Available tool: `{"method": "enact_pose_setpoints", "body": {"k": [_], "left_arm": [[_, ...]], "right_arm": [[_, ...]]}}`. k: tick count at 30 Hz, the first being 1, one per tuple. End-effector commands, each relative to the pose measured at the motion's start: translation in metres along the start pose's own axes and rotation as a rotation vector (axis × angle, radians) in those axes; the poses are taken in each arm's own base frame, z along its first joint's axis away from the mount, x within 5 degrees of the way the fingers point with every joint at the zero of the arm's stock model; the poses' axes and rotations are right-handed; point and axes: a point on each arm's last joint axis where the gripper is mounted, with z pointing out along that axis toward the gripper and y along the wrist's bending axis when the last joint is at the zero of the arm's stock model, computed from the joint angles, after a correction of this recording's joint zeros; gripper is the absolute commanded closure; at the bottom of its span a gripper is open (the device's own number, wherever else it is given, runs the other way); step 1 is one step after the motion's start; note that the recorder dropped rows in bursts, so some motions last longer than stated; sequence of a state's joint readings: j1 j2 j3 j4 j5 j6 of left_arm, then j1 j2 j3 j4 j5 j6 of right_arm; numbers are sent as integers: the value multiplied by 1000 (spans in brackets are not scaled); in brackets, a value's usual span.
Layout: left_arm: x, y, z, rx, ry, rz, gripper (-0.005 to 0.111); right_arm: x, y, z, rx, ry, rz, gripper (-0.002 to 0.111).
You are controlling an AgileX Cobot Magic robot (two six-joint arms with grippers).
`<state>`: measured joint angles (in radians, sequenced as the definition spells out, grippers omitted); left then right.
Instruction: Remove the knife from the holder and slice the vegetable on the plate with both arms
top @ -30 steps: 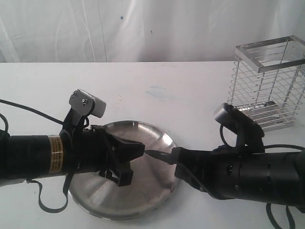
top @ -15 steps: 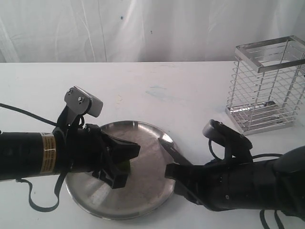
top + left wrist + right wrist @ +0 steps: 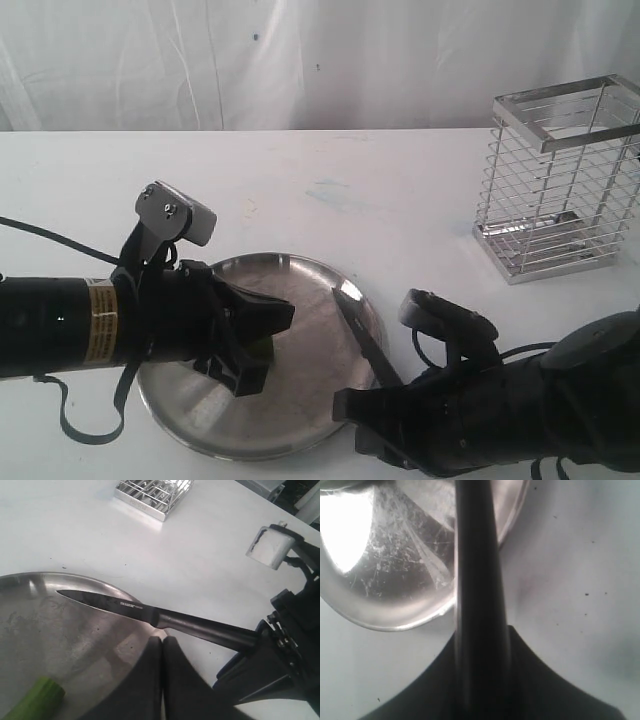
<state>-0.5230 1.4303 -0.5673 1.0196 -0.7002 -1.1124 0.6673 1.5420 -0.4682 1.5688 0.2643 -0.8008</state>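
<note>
The steel plate (image 3: 300, 405) lies on the white table. My left gripper (image 3: 283, 318) hovers low over its left half, fingers pressed together with nothing between them (image 3: 162, 641). The green vegetable (image 3: 262, 347) lies on the plate beside and partly under that gripper, its cut end showing in the left wrist view (image 3: 39, 700). My right gripper (image 3: 388, 383) is shut on the black handle of the knife (image 3: 352, 318). The dark blade (image 3: 102, 601) reaches over the plate's right rim, clear of the vegetable. The handle (image 3: 476, 580) fills the right wrist view. The wire holder (image 3: 560, 185) stands at the back right.
The right arm's bulk (image 3: 500, 420) lies along the table's near right edge. The left arm (image 3: 70, 330) stretches in from the left with a loose cable. A white curtain closes off the far side of the table.
My right arm has pulled back toward the near edge with the knife, swinging the blade from pointing at the left gripper to lying across the plate's right rim. The left arm shifted slightly left.
</note>
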Motion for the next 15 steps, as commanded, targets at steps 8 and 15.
{"method": "enact_pose_setpoints", "body": {"k": [8,15], "left_arm": [[-3,-1,-2,10,-10,13,107],[-3,-2,-2,11,-9,14,107]], "right_arm": [[2,-5,7,27,22,7,95],[1,-6,7,41,10,7,88]]}}
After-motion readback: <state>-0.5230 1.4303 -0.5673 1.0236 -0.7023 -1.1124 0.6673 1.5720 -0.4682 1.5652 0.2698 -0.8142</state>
